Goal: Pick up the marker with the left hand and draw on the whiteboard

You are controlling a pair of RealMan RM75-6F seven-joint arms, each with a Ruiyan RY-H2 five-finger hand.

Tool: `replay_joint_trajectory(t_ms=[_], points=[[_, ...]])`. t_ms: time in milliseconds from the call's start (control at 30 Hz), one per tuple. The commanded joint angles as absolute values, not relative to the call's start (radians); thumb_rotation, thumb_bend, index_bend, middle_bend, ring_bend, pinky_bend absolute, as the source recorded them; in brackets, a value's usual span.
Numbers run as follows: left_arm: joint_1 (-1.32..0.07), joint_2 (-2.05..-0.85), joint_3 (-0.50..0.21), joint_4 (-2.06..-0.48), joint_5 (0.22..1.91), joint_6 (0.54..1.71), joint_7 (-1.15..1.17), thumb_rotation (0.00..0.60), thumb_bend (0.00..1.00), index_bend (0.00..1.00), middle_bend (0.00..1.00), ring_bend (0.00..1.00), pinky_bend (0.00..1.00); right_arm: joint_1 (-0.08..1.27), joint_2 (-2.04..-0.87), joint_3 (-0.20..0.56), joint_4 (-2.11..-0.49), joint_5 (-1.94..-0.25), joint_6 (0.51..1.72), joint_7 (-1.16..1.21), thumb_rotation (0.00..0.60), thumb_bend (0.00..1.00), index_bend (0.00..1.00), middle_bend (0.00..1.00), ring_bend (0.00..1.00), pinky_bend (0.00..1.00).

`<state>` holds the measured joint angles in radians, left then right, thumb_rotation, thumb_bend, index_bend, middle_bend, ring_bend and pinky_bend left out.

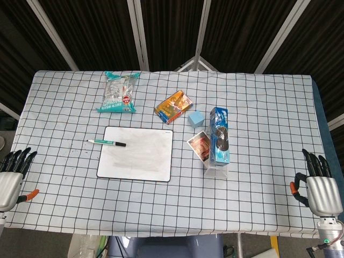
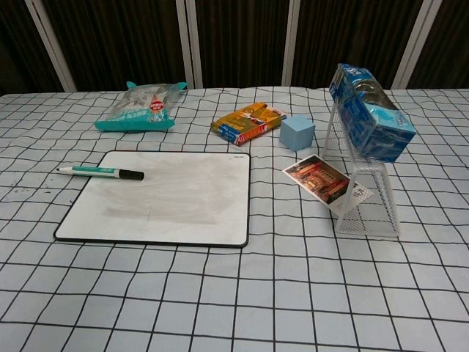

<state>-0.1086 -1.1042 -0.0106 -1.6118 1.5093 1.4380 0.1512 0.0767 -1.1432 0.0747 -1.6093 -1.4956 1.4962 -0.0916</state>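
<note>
Lying half across glossy rectangular whiteboard (image 1: 135, 153), slim marker (image 1: 106, 142), left hand (image 1: 12, 174) and right hand (image 1: 320, 185) empty, fingers apart

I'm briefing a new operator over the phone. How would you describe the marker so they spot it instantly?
Find the whiteboard, the flat white panel left of the table's middle. The marker lies across its upper left corner, black cap on the board and body sticking out onto the checked cloth. It is the only thin stick-shaped item, teal and white.
</note>
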Motion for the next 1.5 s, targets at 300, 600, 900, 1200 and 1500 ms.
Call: replay_joint_trajectory(t_ms=[300,600,900,1200,1500], points=[[-0.11,-1.103,-0.01,-1.611,1.506,1.435,0.15,0.6,0.04,0.0,0.0,0.0,0.0,0.075,-1.133,0.073,-1.626,-1.486,1.488,-0.091,0.6,0.42,0.0,0.0,0.0,0.0],[-0.116,-1.102,-0.013,-1.615,1.488,1.414,0.151,0.6,0.04,0.0,0.0,0.0,0.0,0.075,-1.135,0.071,-1.628,-1.482,1.481,-0.094,0.6,0.42,0.0,0.0,0.0,0.0],[-0.143,-1.099,-0.03,-1.651,1.446,1.364,0.172,0.6,0.05,0.0,0.0,0.0,0.0,0.071,-1.121,0.066,-1.642,-1.477,1.473,-0.068,0.6,0.42,0.0,0.0,0.0,0.0],[-0.277,-1.117,-0.136,-1.701,1.314,1.219,0.263,0.6,0.18,0.27,0.0,0.0,0.0,0.077,-1.116,0.067,-1.654,-1.462,1.45,-0.052,0.6,0.42,0.0,0.0,0.0,0.0],[-0.483,-1.259,-0.251,-1.595,1.117,1.048,0.43,0.6,0.31,0.39,0.0,0.0,0.0,0.087,-1.116,0.072,-1.661,-1.45,1.429,-0.036,0.6,0.42,0.0,0.0,0.0,0.0]])
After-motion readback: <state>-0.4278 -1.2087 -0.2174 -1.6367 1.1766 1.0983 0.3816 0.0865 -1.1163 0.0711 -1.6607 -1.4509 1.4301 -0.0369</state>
